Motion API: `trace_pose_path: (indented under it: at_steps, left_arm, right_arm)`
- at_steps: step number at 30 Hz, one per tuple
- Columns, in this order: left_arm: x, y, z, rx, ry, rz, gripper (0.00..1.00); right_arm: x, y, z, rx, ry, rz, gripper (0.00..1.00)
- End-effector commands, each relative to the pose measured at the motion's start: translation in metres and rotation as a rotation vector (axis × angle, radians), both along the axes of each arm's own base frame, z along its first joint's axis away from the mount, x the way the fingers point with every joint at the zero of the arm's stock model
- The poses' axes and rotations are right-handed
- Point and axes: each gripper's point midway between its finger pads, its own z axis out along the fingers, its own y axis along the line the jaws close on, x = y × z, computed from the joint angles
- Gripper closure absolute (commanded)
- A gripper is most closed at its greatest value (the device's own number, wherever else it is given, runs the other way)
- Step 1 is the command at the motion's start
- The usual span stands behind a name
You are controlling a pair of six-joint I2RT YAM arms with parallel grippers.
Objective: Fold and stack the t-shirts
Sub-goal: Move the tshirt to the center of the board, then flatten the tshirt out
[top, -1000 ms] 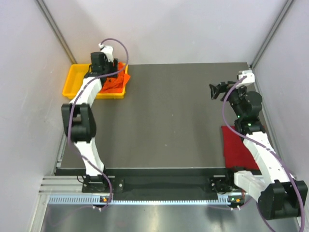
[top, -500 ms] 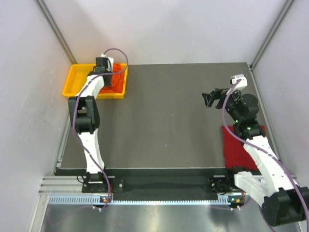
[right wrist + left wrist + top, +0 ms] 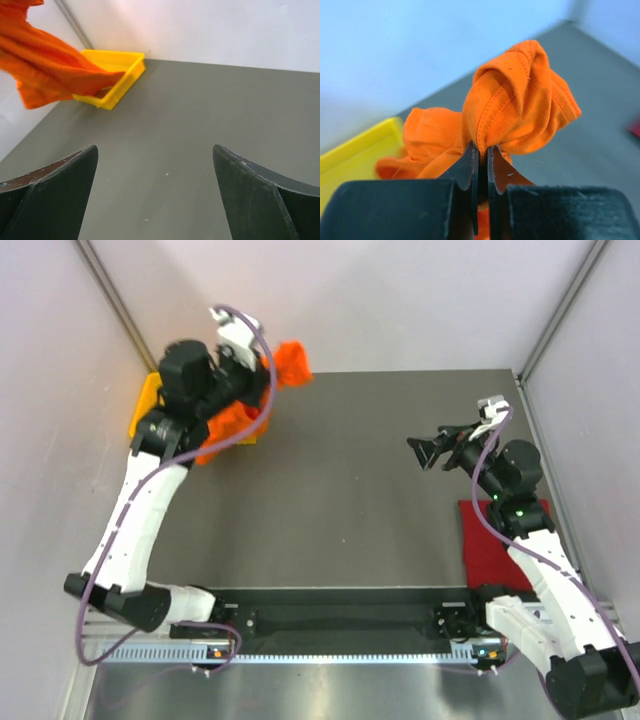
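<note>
At left gripper [image 3: 481, 150]: jaws clamped on orange t-shirt [image 3: 520, 100], bunched just beyond the tips.
Right gripper [image 3: 155, 149]: jaws wide apart; dark red t-shirt [image 3: 495, 540] flat behind it.

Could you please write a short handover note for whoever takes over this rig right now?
The left pincer is shut on the orange t-shirt, held bunched above the far left corner of the table, its tail reaching down to the yellow tray.
The right pincer is open and empty, hovering over the table's right side.
The dark red t-shirt lies flat in a neat rectangle at the near right edge, apparently folded.
Done: orange shirt picked up.
Left: spread it out, fold it, stack it with the red one.
</note>
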Motion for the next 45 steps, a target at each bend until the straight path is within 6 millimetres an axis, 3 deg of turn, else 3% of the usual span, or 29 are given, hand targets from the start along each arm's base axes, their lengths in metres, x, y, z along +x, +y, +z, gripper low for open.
trace_pose_path:
  at_steps: [1, 5, 8, 9, 10, 12, 13, 14, 15, 16, 17, 18, 20, 21, 22, 23, 24, 25, 26, 28, 30, 34, 40, 43, 45]
  left_arm:
    - [-0.055, -0.075, -0.051, 0.019, 0.172, -0.290, 1.00]
    - [-0.077, -0.133, -0.086, 0.026, 0.271, -0.462, 1.00]
    - [-0.076, -0.172, -0.127, 0.083, 0.330, -0.573, 1.00]
    - [-0.074, -0.180, -0.131, 0.093, 0.329, -0.605, 1.00]
    - [-0.068, -0.194, -0.155, 0.110, 0.381, -0.641, 1.00]
    - [-0.058, -0.207, -0.164, 0.115, 0.390, -0.677, 1.00]
    - [-0.047, -0.214, -0.191, 0.141, 0.432, -0.678, 1.00]
    - [-0.039, -0.216, -0.201, 0.160, 0.439, -0.672, 0.63]
    - [-0.024, -0.216, -0.205, 0.196, 0.420, -0.636, 0.36]
    - [-0.016, -0.218, -0.227, 0.227, 0.458, -0.623, 0.02]
    - [-0.015, -0.216, -0.232, 0.248, 0.478, -0.619, 0.01]
    - [-0.022, -0.210, -0.229, 0.274, 0.519, -0.627, 0.01]
    - [-0.037, -0.200, -0.215, 0.283, 0.524, -0.644, 0.01]
    - [-0.045, -0.190, -0.229, 0.301, 0.543, -0.629, 0.01]
    - [-0.046, -0.171, -0.205, 0.320, 0.465, -0.557, 0.01]
    - [-0.060, -0.151, -0.239, 0.363, 0.528, -0.509, 0.01]
    - [-0.062, -0.139, -0.224, 0.363, 0.450, -0.464, 0.02]
    - [-0.064, -0.121, -0.239, 0.409, 0.458, -0.399, 0.05]
    - [-0.082, -0.103, -0.275, 0.459, 0.530, -0.384, 0.08]
    - [-0.094, -0.084, -0.293, 0.490, 0.565, -0.334, 0.12]
    - [-0.112, -0.070, -0.326, 0.529, 0.655, -0.321, 0.12]
    - [-0.121, -0.067, -0.367, 0.551, 0.748, -0.298, 0.09]
    - [-0.116, -0.082, -0.401, 0.593, 0.786, -0.280, 0.11]
    - [-0.124, -0.090, -0.412, 0.625, 0.785, -0.303, 0.21]
    - [-0.134, -0.090, -0.422, 0.649, 0.810, -0.337, 0.57]
  right_arm:
    - [-0.015, 0.024, 0.023, 0.044, -0.004, 0.145, 0.03]
    - [-0.016, 0.021, 0.016, 0.038, 0.064, 0.126, 0.02]
    - [-0.006, -0.008, -0.003, 0.009, 0.177, -0.067, 0.03]
    - [-0.005, -0.016, -0.004, -0.007, 0.183, -0.109, 0.03]
    - [-0.003, -0.028, -0.014, -0.027, 0.216, -0.175, 0.04]
    - [-0.006, -0.036, -0.023, -0.072, 0.242, -0.204, 0.05]
    - [-0.006, -0.037, -0.027, -0.089, 0.251, -0.208, 0.07]
    - [-0.007, -0.038, -0.034, -0.107, 0.265, -0.208, 0.10]
    - [-0.004, -0.039, -0.045, -0.138, 0.294, -0.208, 0.14]
    - [-0.002, -0.042, -0.053, -0.154, 0.316, -0.224, 0.24]
    - [0.001, -0.044, -0.062, -0.168, 0.341, -0.235, 0.29]
    - [0.006, -0.045, -0.079, -0.195, 0.396, -0.243, 0.34]
    - [0.011, -0.047, -0.096, -0.218, 0.444, -0.252, 0.46]
    - [0.018, -0.042, -0.108, -0.227, 0.474, -0.236, 0.49]
    - [0.019, -0.033, -0.113, -0.218, 0.487, -0.186, 0.54]
    - [0.021, -0.027, -0.117, -0.220, 0.493, -0.150, 0.55]
    - [0.026, -0.019, -0.126, -0.221, 0.509, -0.112, 0.55]
    - [0.026, -0.009, -0.130, -0.217, 0.521, -0.058, 0.52]
    - [0.028, -0.003, -0.136, -0.226, 0.532, -0.034, 0.47]
    - [0.037, 0.004, -0.150, -0.256, 0.565, -0.023, 0.31]
    - [0.045, 0.012, -0.164, -0.284, 0.604, -0.008, 0.24]
    - [0.056, 0.016, -0.190, -0.322, 0.689, -0.028, 0.23]
    - [0.054, -0.013, -0.231, -0.418, 0.804, -0.171, 0.22]
    - [0.051, -0.019, -0.244, -0.432, 0.826, -0.192, 0.23]
    - [0.052, -0.022, -0.266, -0.427, 0.874, -0.187, 0.33]
